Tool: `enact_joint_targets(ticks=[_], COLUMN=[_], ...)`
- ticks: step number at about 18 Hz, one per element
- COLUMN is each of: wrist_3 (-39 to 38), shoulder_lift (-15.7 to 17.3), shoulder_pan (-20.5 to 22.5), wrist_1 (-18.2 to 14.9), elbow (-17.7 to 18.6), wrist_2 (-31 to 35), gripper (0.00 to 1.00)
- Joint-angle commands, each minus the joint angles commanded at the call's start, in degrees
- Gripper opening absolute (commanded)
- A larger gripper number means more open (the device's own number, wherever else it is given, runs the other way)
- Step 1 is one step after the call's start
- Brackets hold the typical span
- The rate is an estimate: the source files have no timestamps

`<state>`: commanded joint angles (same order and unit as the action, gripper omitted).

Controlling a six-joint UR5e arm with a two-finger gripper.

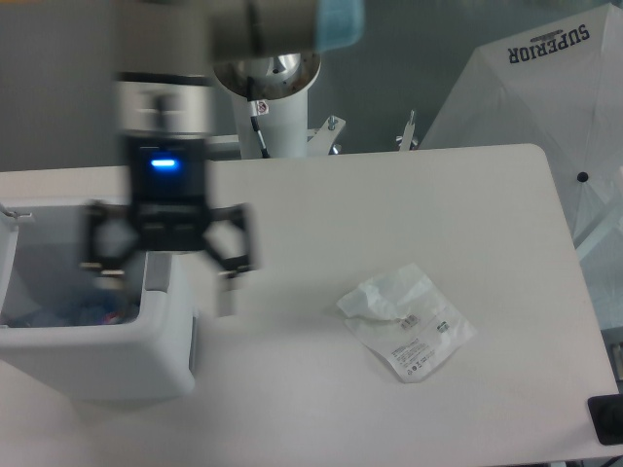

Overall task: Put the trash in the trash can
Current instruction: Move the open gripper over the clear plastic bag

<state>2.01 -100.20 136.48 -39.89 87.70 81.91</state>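
Note:
The trash can (97, 365) is a boxy white bin at the left edge of the table. My gripper (165, 287) hangs over its right rim, motion-blurred, with its jaws spread wide and nothing between them. One finger is over the can's inside, the other (227, 290) is just outside its right wall. A blurred bluish shape (73, 306) lies inside the can; I cannot tell whether it is the bottle. The transparent plastic bag (404, 321) with its white printed label lies crumpled on the table, well to the right of the gripper.
The arm's white base column (277, 107) stands at the table's back edge. A white umbrella (545, 88) marked SUPERIOR is beyond the far right corner. A black object (608, 420) sits at the lower right, on the table's near right corner.

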Motion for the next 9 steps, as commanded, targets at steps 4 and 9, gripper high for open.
enact_joint_targets(ticks=[4,9], wrist_3=[17.3,48.8], shoulder_lift=[0.5,-0.2], shoulder_pan=[3.4,5.6], wrist_1=[-0.6,-0.5], elbow=[9.9,18.2], wrist_2=[2.5,9.6], gripper=[1.00,1.00])
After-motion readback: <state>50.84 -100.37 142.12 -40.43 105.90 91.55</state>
